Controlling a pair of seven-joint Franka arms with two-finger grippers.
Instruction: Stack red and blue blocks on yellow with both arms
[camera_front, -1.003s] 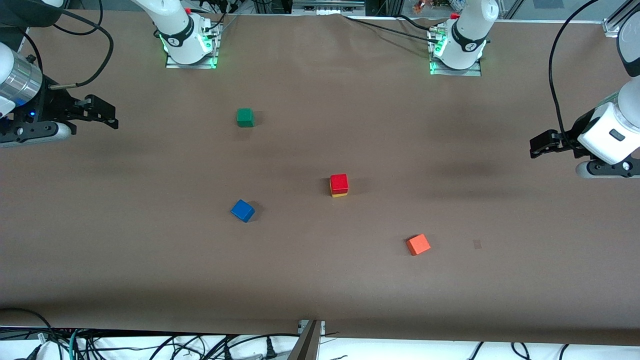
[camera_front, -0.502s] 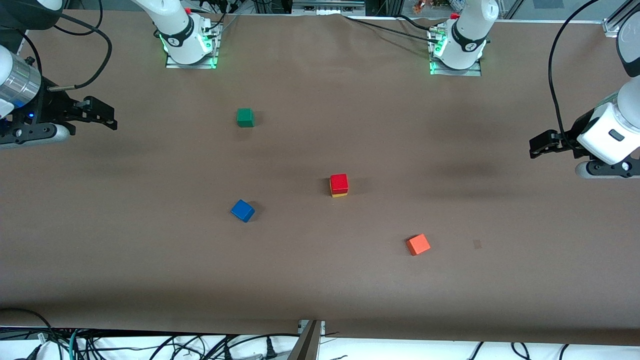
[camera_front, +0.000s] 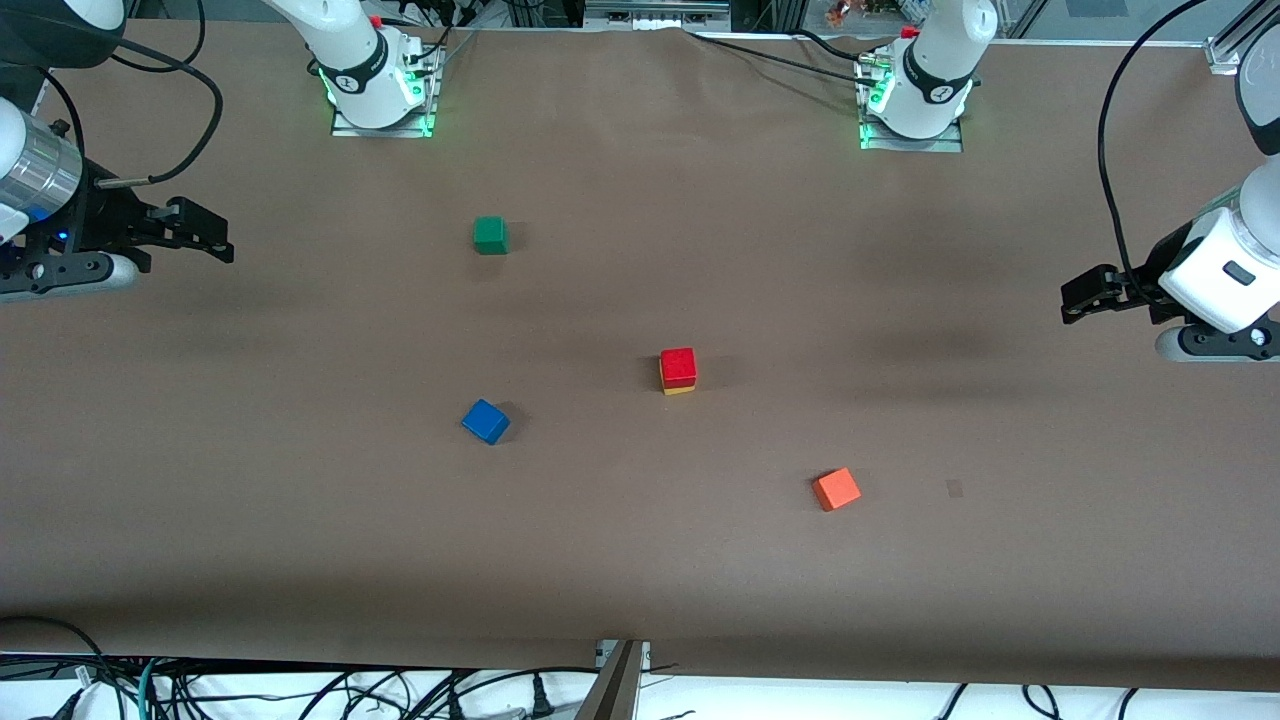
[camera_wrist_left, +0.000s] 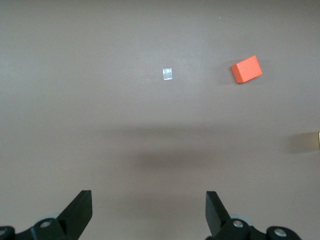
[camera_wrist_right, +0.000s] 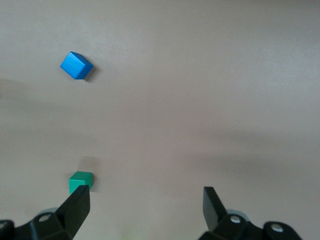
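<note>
So, one brown bench (camera_front: 640, 560) and two white arms on it, each rising from its own base along the edge farthest from the front camera. The right arm (camera_front: 345, 50) sweeps out to its own end of the bench, and the right end effector (camera_front: 205, 235) hangs there in the air over bare brown surface, fingers spread wide, nothing between them. The left arm (camera_front: 935, 60) does the same at its end; the left end effector (camera_front: 1085, 292) is up over bare bench too, released, jaws wide apart and empty, as the left wrist view confirms (camera_wrist_left: 149, 212).

Now the cubes: five in all, one of each colour. The red block (camera_front: 678, 365) sits squarely on top of the yellow cube (camera_front: 679, 389) around mid-bench, only a thin yellow edge showing beneath it. The blue block (camera_front: 485, 421) lies alone on the bench, turned at an angle, toward the right arm's end from that stack and slightly nearer the front camera. The green cube (camera_front: 490, 235) rests farther from the front camera than the blue one. The orange cube (camera_front: 836, 489) lies nearest the front camera, toward the left arm's end. One small pale patch (camera_front: 955, 488) marks the bench beside the orange cube.
</note>
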